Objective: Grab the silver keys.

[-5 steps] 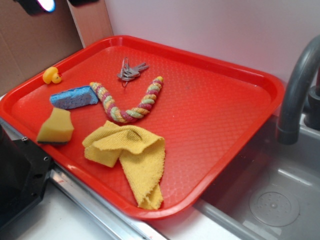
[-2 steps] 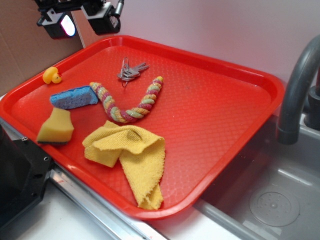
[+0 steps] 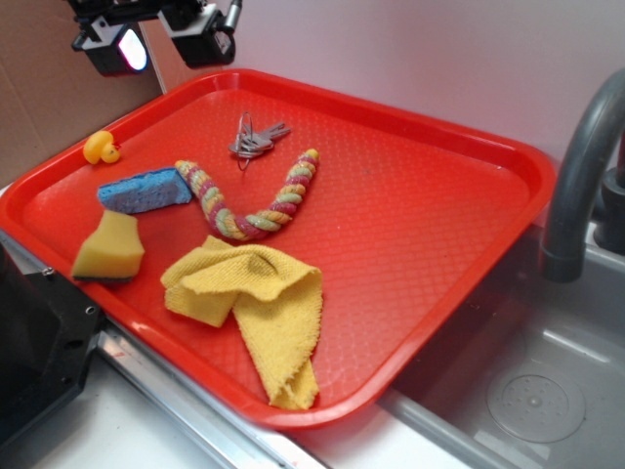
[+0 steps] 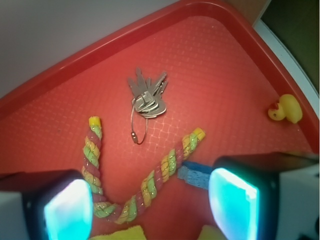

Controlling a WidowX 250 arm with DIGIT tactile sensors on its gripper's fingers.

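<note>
The silver keys (image 3: 255,139) (image 4: 147,94) lie flat on the red tray (image 3: 430,225) near its far edge, fanned out with a thin wire ring (image 4: 138,122) trailing from them. My gripper (image 3: 161,41) (image 4: 150,207) hangs high above the tray's far left corner, well apart from the keys. It is open, its two glowing pads (image 4: 67,210) wide apart with nothing between them. In the wrist view the keys sit above the middle, ahead of the pads.
A striped rope (image 3: 249,210) curves just in front of the keys. A blue sponge (image 3: 146,190), a yellow sponge (image 3: 107,247), a small yellow duck (image 3: 100,148) and a yellow cloth (image 3: 254,303) lie on the tray. A dark tap (image 3: 581,166) and sink (image 3: 527,391) stand right.
My gripper came down into the exterior view at the top left between one second ago and 0.4 s ago. Since then nothing has visibly moved.
</note>
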